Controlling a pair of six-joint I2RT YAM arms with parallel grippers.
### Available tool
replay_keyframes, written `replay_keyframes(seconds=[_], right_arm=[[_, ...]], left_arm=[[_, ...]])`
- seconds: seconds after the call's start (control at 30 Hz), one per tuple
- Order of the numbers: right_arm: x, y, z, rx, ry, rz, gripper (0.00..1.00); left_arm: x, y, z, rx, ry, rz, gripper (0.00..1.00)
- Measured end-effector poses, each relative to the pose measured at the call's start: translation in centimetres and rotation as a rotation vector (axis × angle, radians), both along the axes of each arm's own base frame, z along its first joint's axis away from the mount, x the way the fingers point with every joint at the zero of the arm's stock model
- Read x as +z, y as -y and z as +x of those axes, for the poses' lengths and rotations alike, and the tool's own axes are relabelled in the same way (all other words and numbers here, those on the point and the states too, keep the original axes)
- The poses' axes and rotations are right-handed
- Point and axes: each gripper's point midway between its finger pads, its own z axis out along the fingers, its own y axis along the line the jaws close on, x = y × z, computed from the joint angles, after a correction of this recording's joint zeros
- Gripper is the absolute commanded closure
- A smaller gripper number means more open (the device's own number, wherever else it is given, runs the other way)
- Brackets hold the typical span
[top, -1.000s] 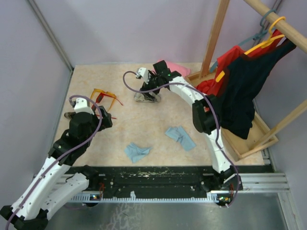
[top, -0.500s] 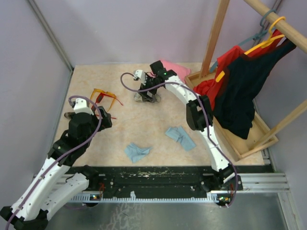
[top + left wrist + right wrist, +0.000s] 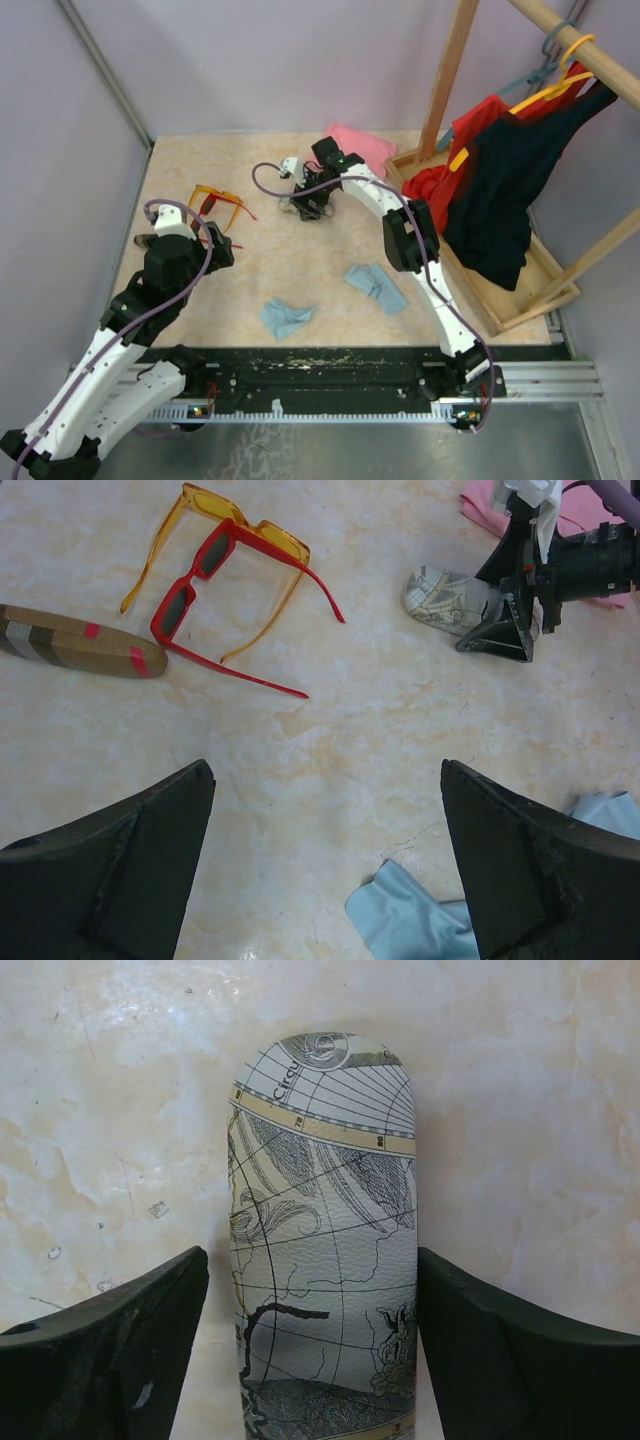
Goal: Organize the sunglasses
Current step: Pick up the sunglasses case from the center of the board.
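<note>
Two pairs lie just beside the brown case [image 3: 70,645]: the red sunglasses [image 3: 195,585] nearest it, overlapping the orange sunglasses [image 3: 240,525]. My left jaws hang wide apart above the desk [image 3: 330,740]. My right jaws stand apart astride the map-print case [image 3: 325,1220], well away from the brown case.

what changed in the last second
The right arm's elbow swung left, uncovering more of the pink cloth; the right tool sits astride the map-print case, jaws open, nothing taken hold of. Left tool, red sunglasses, amber sunglasses, brown case and blue cloths stayed put.
</note>
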Motion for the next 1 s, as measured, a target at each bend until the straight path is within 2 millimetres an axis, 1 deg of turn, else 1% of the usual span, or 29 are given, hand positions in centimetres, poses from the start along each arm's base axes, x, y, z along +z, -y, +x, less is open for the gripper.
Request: replay_keyframes(seconds=[0.1, 0.27, 0.43, 0.53, 0.63, 0.7, 0.77, 0.87, 0.9, 1.0], right_arm=[[-0.2, 0.1, -0.1, -0.001, -0.005, -0.006, 0.37], [-0.1, 0.0, 0.1, -0.007, 0.001, 0.001, 0.50], [-0.1, -0.2, 0.1, -0.014, 0.005, 0.015, 0.58], [-0.2, 0.2, -0.7, -0.039, -0.016, 0.020, 0.60], [0.4, 0.8, -1.4, -0.090, -0.030, 0.032, 0.65], [1.5, 1.3, -1.9, -0.145, -0.031, 0.049, 0.68], [3.2, 1.7, -2.2, -0.204, -0.023, 0.078, 0.71], [7.1, 2.2, -2.9, -0.305, 0.015, 0.184, 0.78], [8.6, 2.5, -3.7, -0.339, 0.016, 0.233, 0.80], [11.9, 3.1, -5.8, -0.408, 0.009, 0.365, 0.85]], left_arm=[[0.0, 0.0, 0.0, 0.000, -0.001, 0.001, 0.01], [0.0, 0.0, 0.0, 0.000, -0.001, 0.001, 0.01], [0.0, 0.0, 0.0, 0.001, -0.001, 0.001, 0.01], [0.0, 0.0, 0.0, 0.000, -0.001, 0.001, 0.00], [0.0, 0.0, 0.0, 0.001, -0.001, 0.001, 0.01], [0.0, 0.0, 0.0, 0.000, -0.001, 0.000, 0.01], [0.0, 0.0, 0.0, 0.000, 0.002, -0.002, 0.01], [0.1, 0.3, -0.1, -0.012, 0.004, -0.021, 0.01], [0.2, 0.6, -0.1, -0.023, 0.003, -0.032, 0.01], [0.6, 1.8, -0.1, -0.068, 0.012, -0.083, 0.01]])
